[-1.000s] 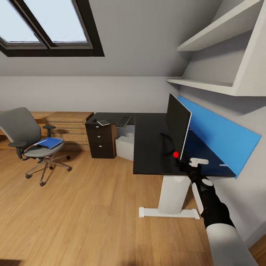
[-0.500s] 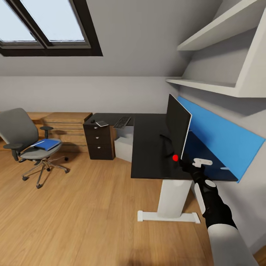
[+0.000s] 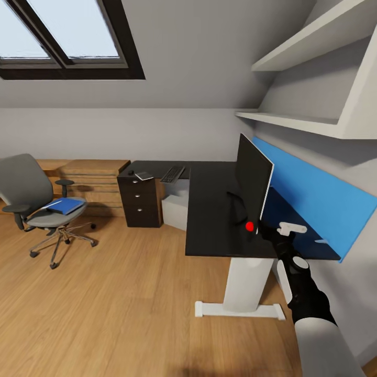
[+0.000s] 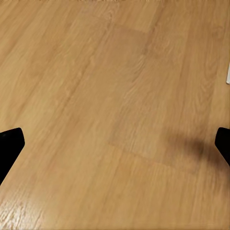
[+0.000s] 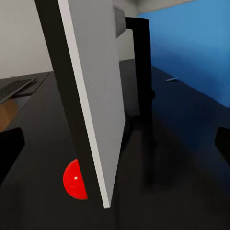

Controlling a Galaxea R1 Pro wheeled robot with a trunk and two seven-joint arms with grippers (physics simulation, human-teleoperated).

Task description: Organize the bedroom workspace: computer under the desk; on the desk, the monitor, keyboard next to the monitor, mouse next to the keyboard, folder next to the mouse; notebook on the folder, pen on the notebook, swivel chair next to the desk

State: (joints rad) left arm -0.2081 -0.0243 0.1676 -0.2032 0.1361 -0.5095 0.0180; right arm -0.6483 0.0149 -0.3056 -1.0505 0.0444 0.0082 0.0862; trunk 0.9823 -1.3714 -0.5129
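your right gripper (image 3: 268, 230) sits at the monitor (image 3: 253, 180)'s near lower corner, jaws spread wide, gripping nothing. the monitor stands upright on the desk (image 3: 209, 209), at 2 o'clock in the head view. judged step: seating the monitor. close on the panel edge squarely and low, and move slowly so the thin stand does not tip. the left gripper (image 4: 115, 143) is likewise open, over bare floor (image 4: 115, 96). the pen and mouse are too small to make out.

We see the monitor (image 5: 91, 96) edge-on and close, red dot at its lower corner, standing on the glossy black table (image 5: 182, 158); our gripper's (image 5: 115, 143) fingertips flank it, spread wide.
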